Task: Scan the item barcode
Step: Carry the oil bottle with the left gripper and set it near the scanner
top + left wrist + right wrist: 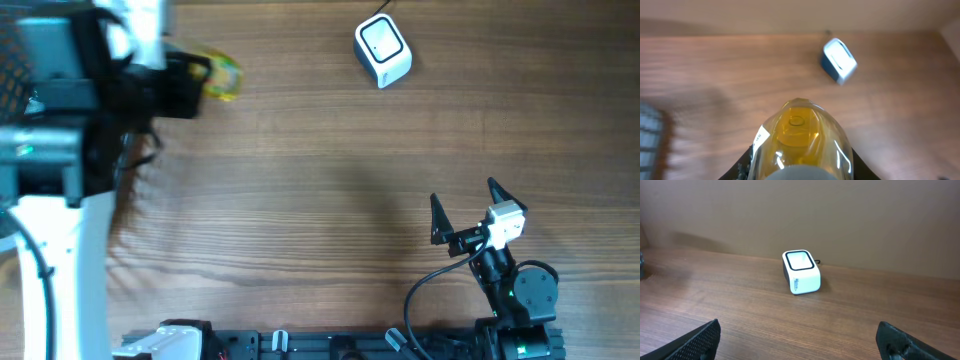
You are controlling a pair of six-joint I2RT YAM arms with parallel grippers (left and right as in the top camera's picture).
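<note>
Pinching a rounded, glossy yellow bottle [799, 135] in my left tool [196, 76] above the wood-grain bench [300, 190]; my right tool [463, 194] spread, facing a boxy white scanner [383, 50].

we log left arm [70, 260]: white link, black housing, black cable | right arm [515, 285], below scanner [383, 50]: black, white wrist block, green light, 2 pointed black fingers [438, 218]

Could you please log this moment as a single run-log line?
left claw: grips yellow item | right claw: open, empty | scanner: apart from item
</note>
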